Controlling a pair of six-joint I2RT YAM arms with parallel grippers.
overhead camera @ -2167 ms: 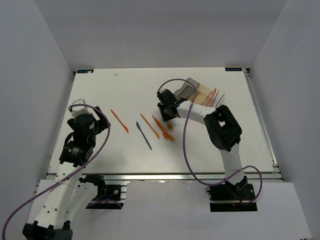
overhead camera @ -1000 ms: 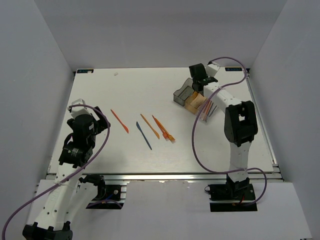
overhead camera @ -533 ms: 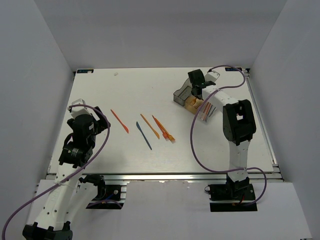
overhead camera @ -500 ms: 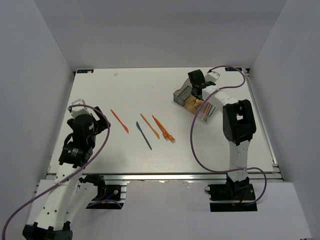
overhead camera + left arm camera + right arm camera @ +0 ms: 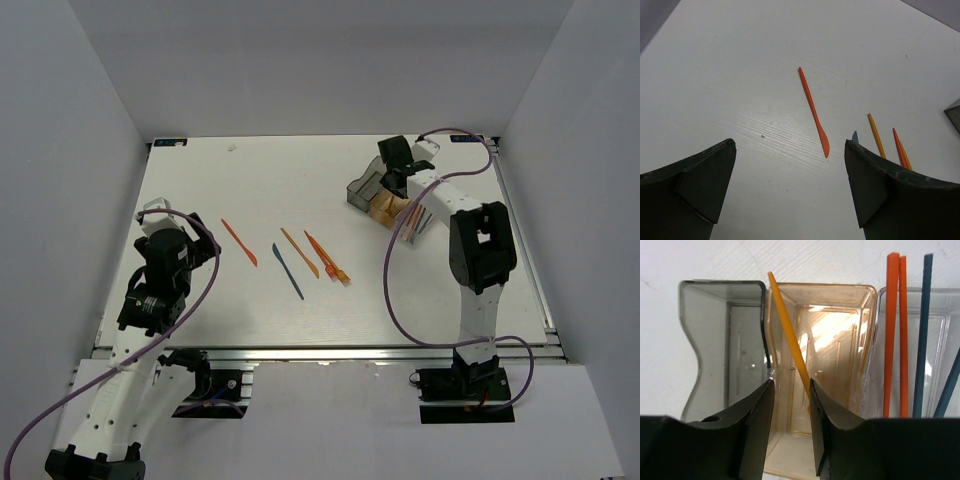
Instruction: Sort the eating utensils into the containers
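One orange stick (image 5: 787, 330) stands loose between the right gripper's (image 5: 791, 385) half-parted jaws.

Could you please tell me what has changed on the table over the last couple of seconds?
The right claw carried a yellow-orange stick from the middle of the table to the far right, above the orange bin. Its jaws have now parted to let the stick go, and the stick leans at the bin's far left corner. The left claw stayed open and in place, and the loose utensils did not move.
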